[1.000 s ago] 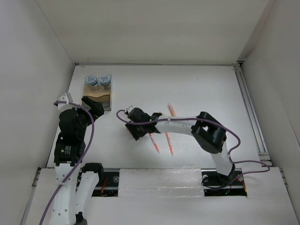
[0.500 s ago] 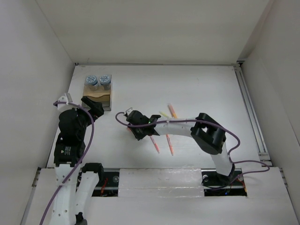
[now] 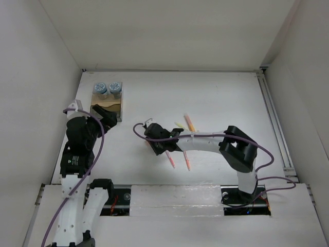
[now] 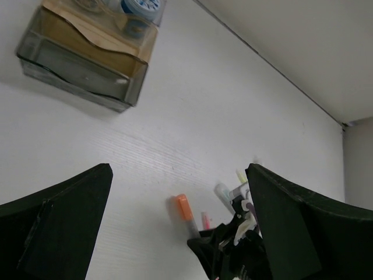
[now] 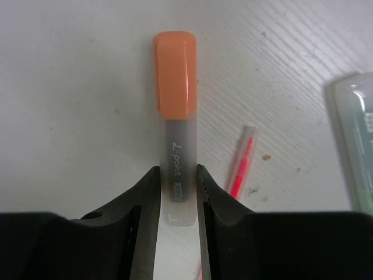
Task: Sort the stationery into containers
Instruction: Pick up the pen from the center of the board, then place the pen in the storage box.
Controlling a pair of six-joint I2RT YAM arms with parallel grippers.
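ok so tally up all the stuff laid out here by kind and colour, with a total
wooden organiser tray: 1
blue-and-white cylinders: 2
orange pens: 2
pink-red pen: 1
pale yellow pen: 1
orange-capped highlighter in the right pincer: 1
total: 8; a pale green thing cut off at the right wrist view's edge is not counted

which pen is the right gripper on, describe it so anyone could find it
Start at the white table and follow the right arm out to the right gripper. Between its jaws lies the highlighter: clear barrel, broad orange cap, much thicker than the thin pink pen beside it.
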